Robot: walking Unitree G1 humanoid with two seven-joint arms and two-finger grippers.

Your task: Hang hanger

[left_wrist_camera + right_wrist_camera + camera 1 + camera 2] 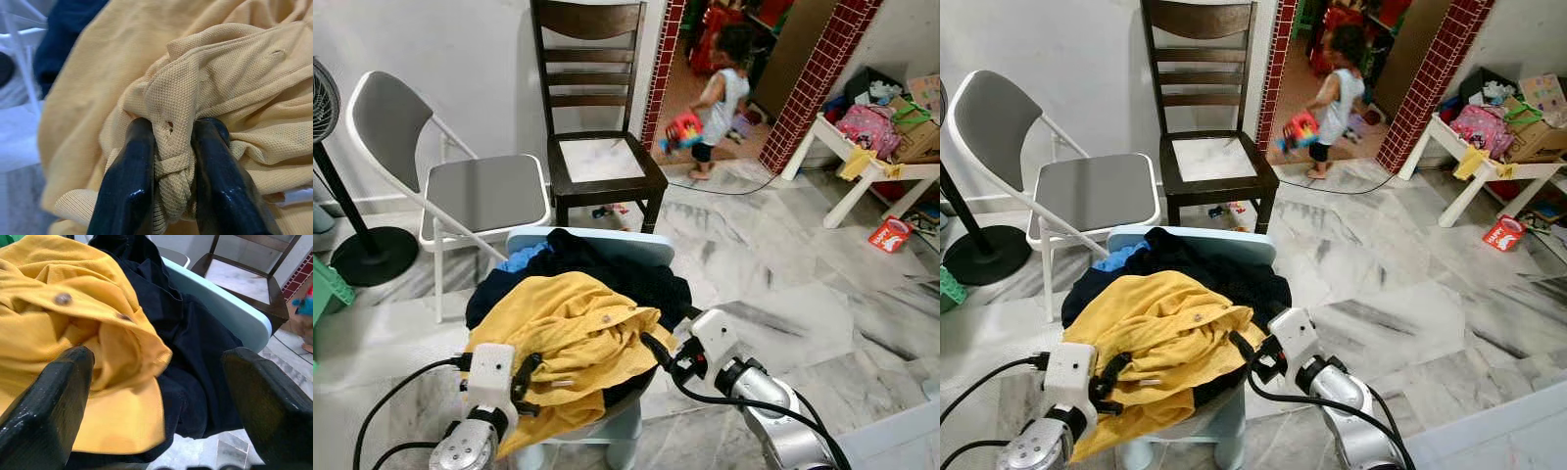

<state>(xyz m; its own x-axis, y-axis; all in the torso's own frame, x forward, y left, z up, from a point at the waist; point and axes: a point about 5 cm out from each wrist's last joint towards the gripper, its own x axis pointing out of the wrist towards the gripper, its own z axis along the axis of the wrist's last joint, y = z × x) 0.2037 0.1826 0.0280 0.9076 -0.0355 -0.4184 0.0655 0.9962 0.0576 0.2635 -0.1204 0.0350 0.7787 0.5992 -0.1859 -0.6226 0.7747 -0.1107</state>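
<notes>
Left hand [168, 188] pinches the yellow shirt [570, 333]; right hand [161, 396], fingers wide, beside it.

The floor [783, 264] is pale marble tile with grey veining, glossy under even daylight. Along the far white wall [460, 59] stand 2 chairs: a grey folding chair [480, 191] on the left and a dark wooden chair [597, 147] just right of it. A black fan base [372, 257] sits at the far left. A doorway framed by red-tiled pillars [818, 78] opens just right of the chairs, with a child [717, 103] standing in it. At the right, a white table [871, 171] holds clutter.
</notes>
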